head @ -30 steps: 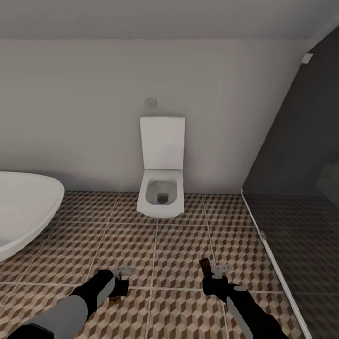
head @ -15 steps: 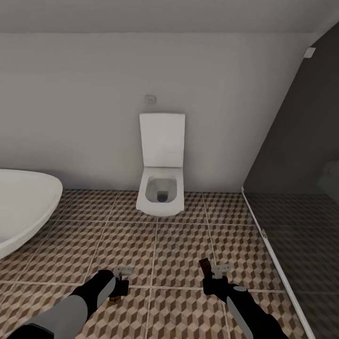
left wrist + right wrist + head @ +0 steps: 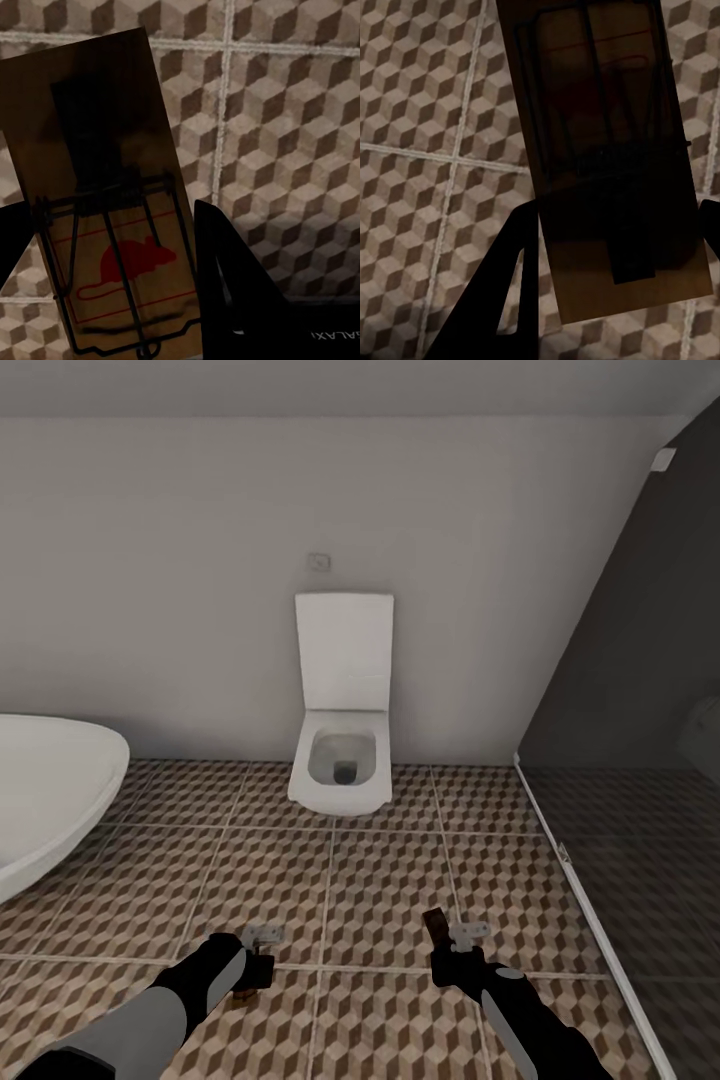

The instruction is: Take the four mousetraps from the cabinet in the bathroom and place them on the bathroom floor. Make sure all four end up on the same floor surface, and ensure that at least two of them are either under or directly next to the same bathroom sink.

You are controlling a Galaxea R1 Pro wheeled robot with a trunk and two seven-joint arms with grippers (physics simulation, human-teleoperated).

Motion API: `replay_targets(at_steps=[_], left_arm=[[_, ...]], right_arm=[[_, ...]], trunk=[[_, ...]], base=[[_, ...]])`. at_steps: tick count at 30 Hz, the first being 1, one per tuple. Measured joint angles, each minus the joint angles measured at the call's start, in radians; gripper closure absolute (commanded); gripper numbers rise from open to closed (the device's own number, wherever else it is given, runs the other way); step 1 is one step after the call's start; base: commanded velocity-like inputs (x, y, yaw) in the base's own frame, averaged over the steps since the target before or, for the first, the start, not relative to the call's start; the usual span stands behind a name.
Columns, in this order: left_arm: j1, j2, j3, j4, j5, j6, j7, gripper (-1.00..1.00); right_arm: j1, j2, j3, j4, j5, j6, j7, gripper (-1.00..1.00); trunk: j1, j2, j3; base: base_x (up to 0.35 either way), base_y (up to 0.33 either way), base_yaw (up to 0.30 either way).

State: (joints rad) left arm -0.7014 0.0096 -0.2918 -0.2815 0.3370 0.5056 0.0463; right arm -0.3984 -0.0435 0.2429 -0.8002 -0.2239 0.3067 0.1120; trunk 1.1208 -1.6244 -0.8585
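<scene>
Each of my grippers is shut on a mousetrap above the bathroom floor (image 3: pixel 380 880). In the left wrist view, a brown wooden mousetrap (image 3: pixel 112 217) with a red mouse print and dark wire sits between the black fingers (image 3: pixel 225 277) of my left gripper (image 3: pixel 105 247). In the head view that gripper (image 3: pixel 260 952) is at lower left, with a bit of the trap (image 3: pixel 243 994) showing beneath it. My right gripper (image 3: pixel 619 217) grips a second mousetrap (image 3: pixel 600 127), which sticks up as a dark board (image 3: pixel 434 922) from the gripper (image 3: pixel 455 938). The cabinet and the sink are out of view.
A white wall-hung toilet (image 3: pixel 342 755) with its lid raised stands straight ahead against the white wall. A white oval bathtub (image 3: pixel 50 790) fills the left side. A dark glass shower partition (image 3: pixel 620 780) with a low threshold runs along the right.
The whole head view has shifted a little, so the camera moved: toilet and wall sit slightly higher. Both grippers keep their mousetraps in the same pose.
</scene>
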Motion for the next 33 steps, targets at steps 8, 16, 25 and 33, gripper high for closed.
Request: replay_targets(at_steps=[8, 16, 25, 33], left_arm=[[0.0, -0.001, -0.001, 0.0, 0.0, 0.0, 0.0, 1.0], [0.0, -0.004, -0.003, 0.0, 0.001, -0.002, -0.001, 1.0], [-0.001, -0.013, 0.009, -0.005, 0.002, 0.004, 0.007, 1.0], [-0.011, -0.019, 0.01, -0.116, 0.002, 0.02, 0.162, 1.0]], right_arm=[[0.0, 0.0, 0.001, 0.0, 0.0, 0.0, 0.0, 1.0], [0.0, 0.001, -0.003, 0.001, 0.003, -0.016, -0.044, 1.0], [-0.181, 0.003, -0.006, 0.066, 0.002, 0.049, -0.128, 1.0], [-0.269, 0.007, -0.003, 0.171, -0.002, 0.021, -0.101, 1.0]], trunk=[[0.015, -0.028, -0.013], [0.015, -0.028, -0.013], [0.015, -0.028, -0.013], [0.015, -0.028, -0.013]], base=[[0.0, 0.0, 0.0], [0.0, 0.0, 0.0], [0.0, 0.0, 0.0], [0.0, 0.0, 0.0]])
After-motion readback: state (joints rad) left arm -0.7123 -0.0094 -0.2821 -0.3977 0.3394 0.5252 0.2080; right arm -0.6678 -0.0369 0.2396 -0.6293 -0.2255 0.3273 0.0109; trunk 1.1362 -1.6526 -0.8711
